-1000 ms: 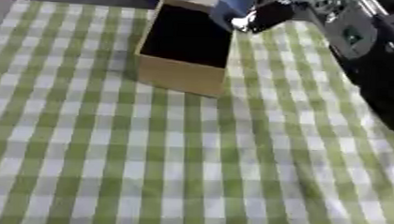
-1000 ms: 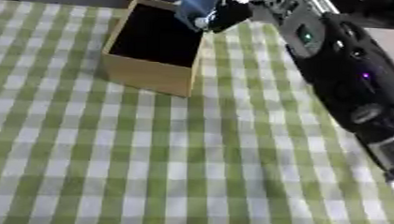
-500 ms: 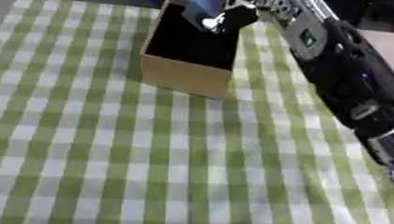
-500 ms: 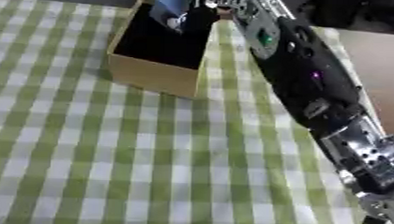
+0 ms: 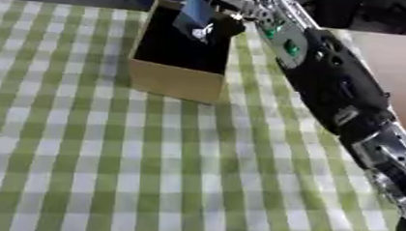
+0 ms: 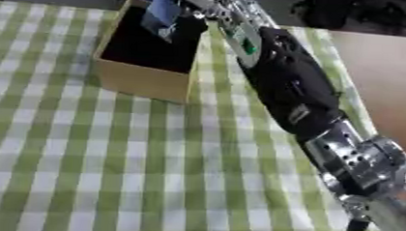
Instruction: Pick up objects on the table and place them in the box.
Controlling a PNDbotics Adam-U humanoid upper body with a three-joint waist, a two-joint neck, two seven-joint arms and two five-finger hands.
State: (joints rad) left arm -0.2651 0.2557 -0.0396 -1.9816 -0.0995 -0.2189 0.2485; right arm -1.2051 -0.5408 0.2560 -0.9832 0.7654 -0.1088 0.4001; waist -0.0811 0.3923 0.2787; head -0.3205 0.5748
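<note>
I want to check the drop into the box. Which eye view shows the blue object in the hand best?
The left eye view: the blue object hangs over the box opening, held by the right hand, with the hand's pale fingertip visible against it. The right eye view shows the same object nearer the top edge, slightly cropped.

The robot's right arm (image 5: 326, 78) stretches from the lower right corner diagonally up toward the top centre, black casing with silver joints near the lower end. Its right hand (image 5: 220, 22) is at the far end, fingers curled around a small blue object (image 5: 196, 11).
</note>
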